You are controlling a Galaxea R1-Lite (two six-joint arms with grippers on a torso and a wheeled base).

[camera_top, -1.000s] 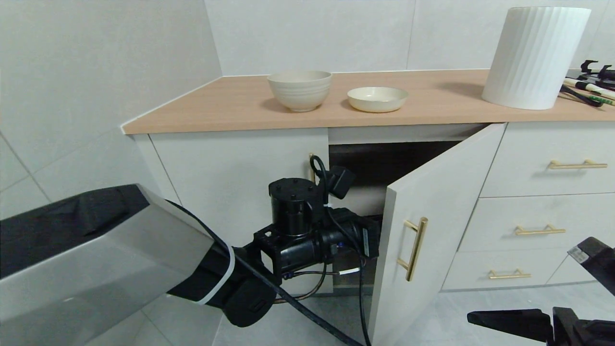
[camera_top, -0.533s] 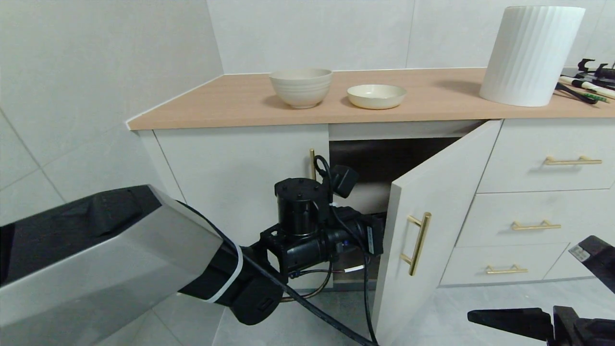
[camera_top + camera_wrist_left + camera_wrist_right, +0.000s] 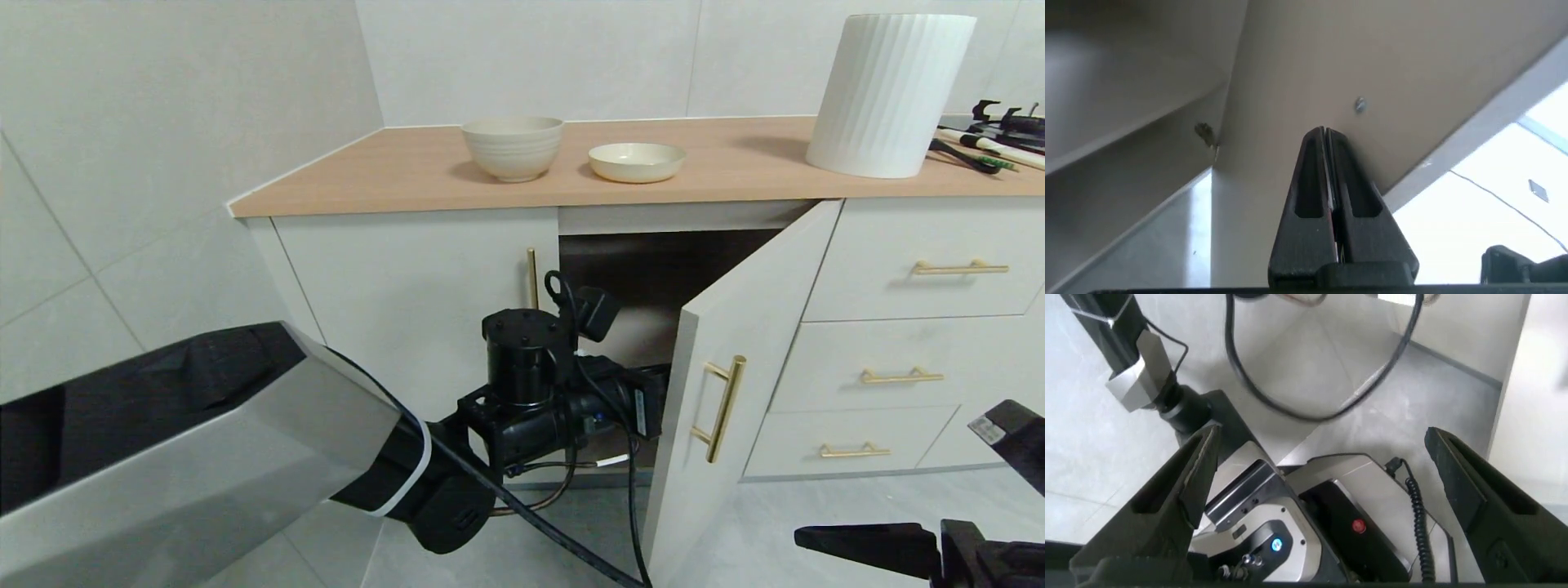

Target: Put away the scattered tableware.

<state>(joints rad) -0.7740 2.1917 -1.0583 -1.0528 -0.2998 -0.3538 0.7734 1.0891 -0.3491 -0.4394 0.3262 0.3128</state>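
A beige ribbed bowl (image 3: 513, 147) and a shallow cream dish (image 3: 637, 162) stand side by side on the wooden countertop (image 3: 392, 175). Below them a white cabinet door (image 3: 751, 327) with a gold handle (image 3: 722, 408) stands partly open. My left arm's wrist (image 3: 563, 392) is at the cabinet opening, its end hidden behind the door's edge. My left gripper (image 3: 1324, 135) is shut with nothing in it, its tips at the door's pale inner face. My right gripper (image 3: 1323, 437) is open and empty, low over the floor, with one finger (image 3: 857, 541) at the lower right.
A tall white ribbed cylinder (image 3: 886, 94) stands at the right of the counter, with several utensils (image 3: 988, 139) beyond it. Drawers with gold handles (image 3: 947, 267) fill the cabinet's right side. A tiled wall closes off the left. Cables (image 3: 620, 523) hang from my left wrist.
The head camera has shifted. The cabinet door has swung a little wider, and my left arm has moved right with it. The right gripper has kept still.
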